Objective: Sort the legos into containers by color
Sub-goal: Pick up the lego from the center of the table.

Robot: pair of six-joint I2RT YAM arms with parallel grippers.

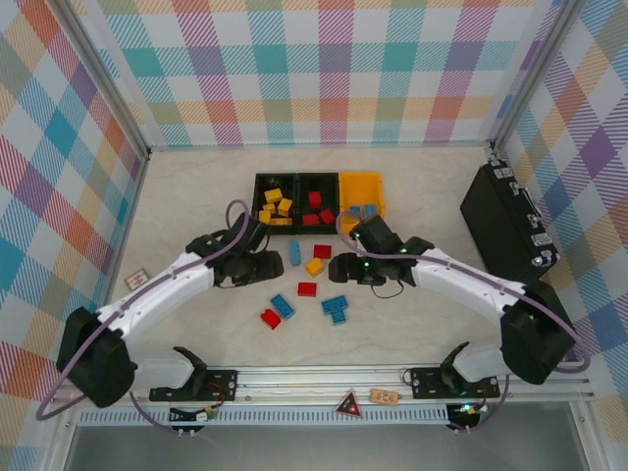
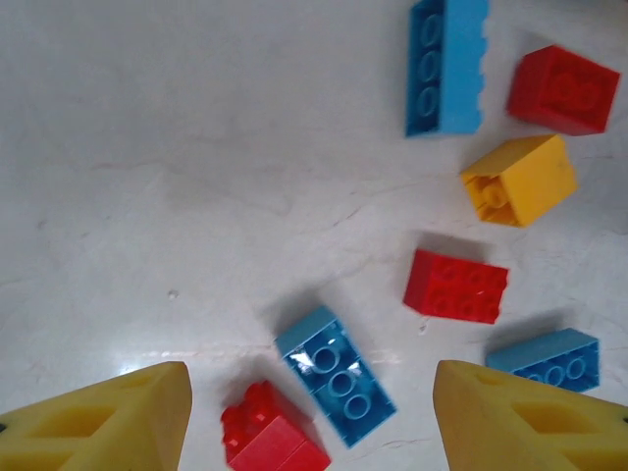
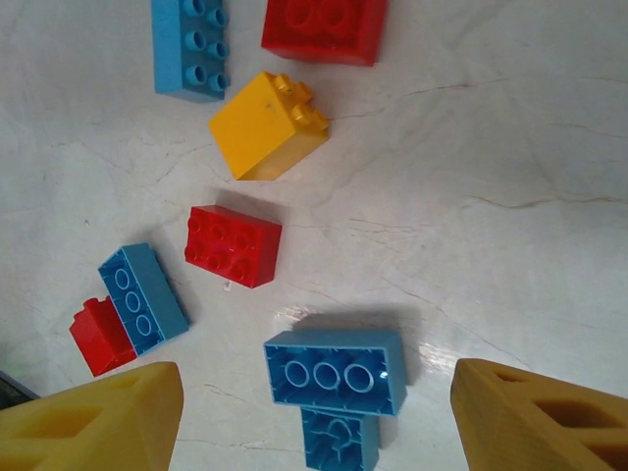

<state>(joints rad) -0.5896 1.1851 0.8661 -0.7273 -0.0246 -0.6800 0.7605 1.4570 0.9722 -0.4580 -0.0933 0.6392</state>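
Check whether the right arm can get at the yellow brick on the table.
Probably yes. The yellow brick lies on bare table just ahead of the open, empty right gripper. The red brick and blue brick nearest it stand apart from it, so nothing seems to block it.

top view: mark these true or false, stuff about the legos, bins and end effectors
1. The yellow-orange bin holds blue legos. True.
2. The left black bin holds red legos. False: the left black bin holds yellow legos; the red legos sit in the middle black bin.
3. Exactly one loose yellow lego lies on the table. True.
4. The right end effector grips a blue lego. False: the right end effector is open and holds nothing.
5. The black case is left of the bins. False: the black case is to their right.
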